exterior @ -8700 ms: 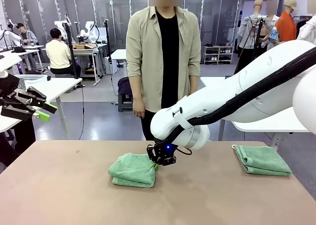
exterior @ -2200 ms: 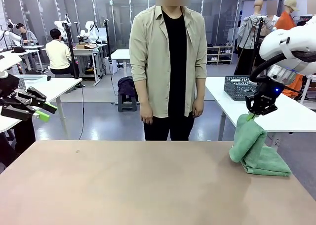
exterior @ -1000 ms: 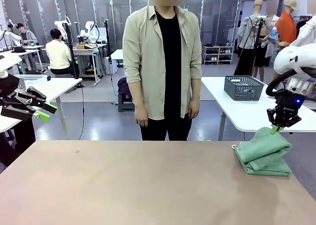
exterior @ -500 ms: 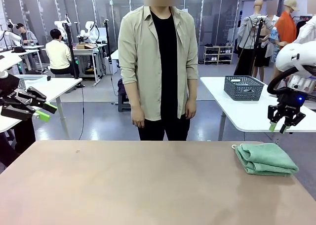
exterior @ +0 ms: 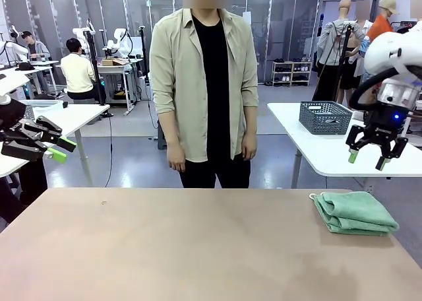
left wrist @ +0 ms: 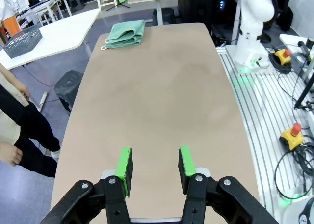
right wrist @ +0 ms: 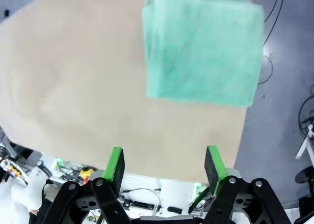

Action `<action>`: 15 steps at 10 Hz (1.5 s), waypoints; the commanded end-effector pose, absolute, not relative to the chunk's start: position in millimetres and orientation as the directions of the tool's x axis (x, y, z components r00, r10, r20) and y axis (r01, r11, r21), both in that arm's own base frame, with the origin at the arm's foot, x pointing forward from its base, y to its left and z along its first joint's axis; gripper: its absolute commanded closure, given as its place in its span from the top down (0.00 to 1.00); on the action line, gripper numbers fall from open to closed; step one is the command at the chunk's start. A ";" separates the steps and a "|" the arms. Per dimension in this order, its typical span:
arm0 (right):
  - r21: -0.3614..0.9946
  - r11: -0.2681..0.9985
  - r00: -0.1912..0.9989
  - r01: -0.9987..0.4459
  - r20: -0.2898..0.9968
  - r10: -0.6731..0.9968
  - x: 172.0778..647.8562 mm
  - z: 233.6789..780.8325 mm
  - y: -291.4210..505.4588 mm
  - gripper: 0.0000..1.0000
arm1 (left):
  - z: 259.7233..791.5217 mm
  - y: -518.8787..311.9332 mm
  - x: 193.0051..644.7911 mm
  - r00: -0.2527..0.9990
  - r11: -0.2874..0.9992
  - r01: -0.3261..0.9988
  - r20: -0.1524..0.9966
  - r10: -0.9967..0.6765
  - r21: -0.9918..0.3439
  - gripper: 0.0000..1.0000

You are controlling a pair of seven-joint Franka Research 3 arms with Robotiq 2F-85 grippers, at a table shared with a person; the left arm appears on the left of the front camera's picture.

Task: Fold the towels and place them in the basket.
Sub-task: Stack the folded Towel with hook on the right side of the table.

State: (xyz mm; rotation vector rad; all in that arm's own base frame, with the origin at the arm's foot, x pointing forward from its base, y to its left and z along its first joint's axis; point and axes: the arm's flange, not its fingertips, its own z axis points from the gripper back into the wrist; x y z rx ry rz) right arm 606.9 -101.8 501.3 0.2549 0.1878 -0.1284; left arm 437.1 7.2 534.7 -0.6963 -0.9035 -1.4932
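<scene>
Folded towels (exterior: 355, 212) stacked at right of frame on counter (exterior: 184, 248): soft, light, floppy; I'd pinch the folded edge through all layers. My right end effector (exterior: 368, 158) hangs above, spread, empty. Basket (exterior: 326, 117) on far table.

No readable text, label, brand, number or sign anywhere. Towels (exterior: 355, 212), basket (exterior: 326, 117), bench (exterior: 184, 248): plain, no print. Both pincers and white arms: no legible marking. Background shelves, equipment, glass panels: any lettering too small or blurred to make out.
</scene>
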 end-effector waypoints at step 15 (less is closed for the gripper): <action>0.375 0.926 0.998 0.042 -0.055 -0.023 435.4 600.4 -26.7 0.82 | 601.8 -9.0 376.4 0.069 0.317 0.947 0.942 -0.327 0.040 0.50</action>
